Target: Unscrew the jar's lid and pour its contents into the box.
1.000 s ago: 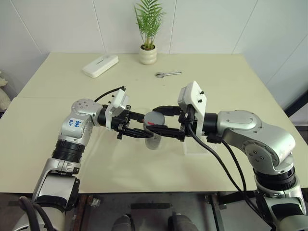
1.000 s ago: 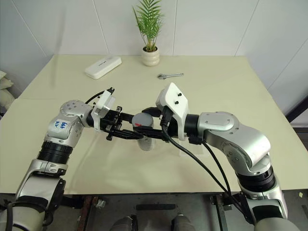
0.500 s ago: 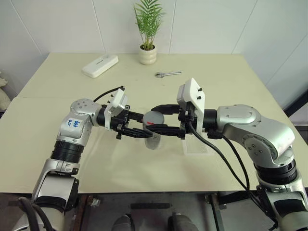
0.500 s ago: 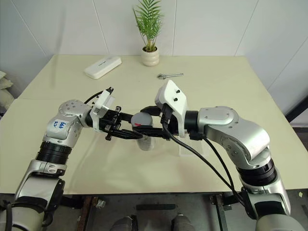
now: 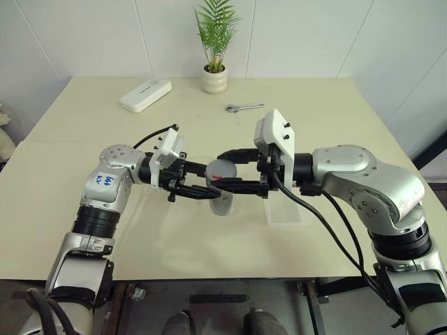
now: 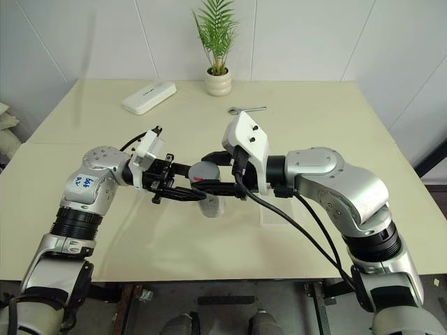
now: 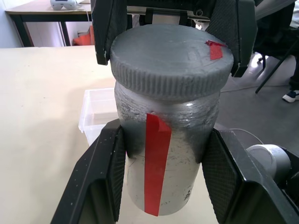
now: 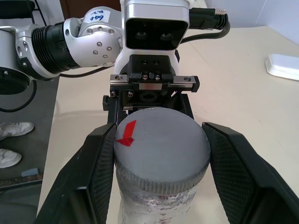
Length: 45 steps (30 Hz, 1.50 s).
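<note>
We've got the jar (image 5: 223,201) held up over the middle of the counter (image 5: 84,139), toward its near edge, upright. L gripper (image 7: 163,175) comes in from the left w/ jaws clenched on the jar's body, one finger each side of the red label strip. R gripper (image 8: 161,158) comes in from the right, a bit higher, jaws clamped on the rim of the lid (image 5: 223,169); lid is seated on the jar, red mark on top. The box (image 5: 286,209), clear plastic, sits on the counter just right of the jar, under our R forearm, near the front edge. At the far edge, about mid: white plant pot (image 5: 215,79). White oblong case (image 5: 145,95) lies toward the far-left corner. Small metal wrench (image 5: 244,107) lies near the pot, on its right.
</note>
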Motion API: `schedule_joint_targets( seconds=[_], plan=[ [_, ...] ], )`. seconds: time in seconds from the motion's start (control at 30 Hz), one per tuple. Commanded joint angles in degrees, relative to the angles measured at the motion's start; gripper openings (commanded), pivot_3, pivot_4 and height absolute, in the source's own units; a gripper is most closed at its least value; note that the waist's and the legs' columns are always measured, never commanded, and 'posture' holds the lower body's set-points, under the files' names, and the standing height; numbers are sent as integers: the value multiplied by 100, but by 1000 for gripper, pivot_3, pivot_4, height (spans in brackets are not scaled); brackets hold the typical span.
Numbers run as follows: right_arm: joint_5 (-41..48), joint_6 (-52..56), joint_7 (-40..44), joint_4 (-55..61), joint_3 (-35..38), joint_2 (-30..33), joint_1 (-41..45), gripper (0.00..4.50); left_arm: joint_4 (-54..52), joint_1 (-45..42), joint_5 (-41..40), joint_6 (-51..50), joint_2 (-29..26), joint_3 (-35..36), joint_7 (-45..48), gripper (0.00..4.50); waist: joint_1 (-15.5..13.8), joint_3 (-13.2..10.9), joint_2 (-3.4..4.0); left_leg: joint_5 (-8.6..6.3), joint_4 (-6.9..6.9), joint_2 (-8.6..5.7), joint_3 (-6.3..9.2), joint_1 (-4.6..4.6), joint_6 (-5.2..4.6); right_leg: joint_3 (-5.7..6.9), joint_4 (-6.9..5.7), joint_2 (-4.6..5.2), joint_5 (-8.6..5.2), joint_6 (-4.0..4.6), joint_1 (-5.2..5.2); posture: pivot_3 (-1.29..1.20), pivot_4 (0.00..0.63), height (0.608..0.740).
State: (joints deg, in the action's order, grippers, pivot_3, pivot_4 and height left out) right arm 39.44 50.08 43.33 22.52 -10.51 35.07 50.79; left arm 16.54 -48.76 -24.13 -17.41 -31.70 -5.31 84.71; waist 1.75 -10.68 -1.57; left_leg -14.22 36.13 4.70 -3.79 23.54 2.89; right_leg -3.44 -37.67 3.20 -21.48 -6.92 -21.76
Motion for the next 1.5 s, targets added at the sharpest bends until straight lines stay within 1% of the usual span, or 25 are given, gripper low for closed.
schedule_joint_targets(
  seconds=[0.03,0.33,0.8,1.27,1.5],
  plan=[
    [-651,-628,-428,-310,873,324,539,2537,-90,353,151,-55,-90,-421,434,1964,2,0,0,0,0,0,0,0,0,0,0,0,0,0,0,0,150,740],
    [-745,-779,-372,-645,883,390,800,2537,-108,479,175,-35,-75,-486,430,1964,2,0,0,0,0,0,0,0,0,0,-2,0,0,0,-1,0,150,740],
    [-778,-871,-432,-831,911,415,963,2537,-80,579,232,36,-89,-568,459,1964,9,0,0,0,1,0,-2,0,0,-1,-3,0,0,0,-2,0,150,740],
    [-671,-740,-586,-725,982,383,817,2537,17,510,270,153,-65,-533,391,1964,2,0,0,0,3,0,-2,1,0,-1,-6,1,0,0,-5,0,150,740],
    [-479,-502,-906,-419,1063,159,515,2537,120,323,265,247,0,-444,267,1964,2,0,0,0,4,0,-2,1,0,-1,-7,1,0,0,-5,0,150,740]
  ],
)
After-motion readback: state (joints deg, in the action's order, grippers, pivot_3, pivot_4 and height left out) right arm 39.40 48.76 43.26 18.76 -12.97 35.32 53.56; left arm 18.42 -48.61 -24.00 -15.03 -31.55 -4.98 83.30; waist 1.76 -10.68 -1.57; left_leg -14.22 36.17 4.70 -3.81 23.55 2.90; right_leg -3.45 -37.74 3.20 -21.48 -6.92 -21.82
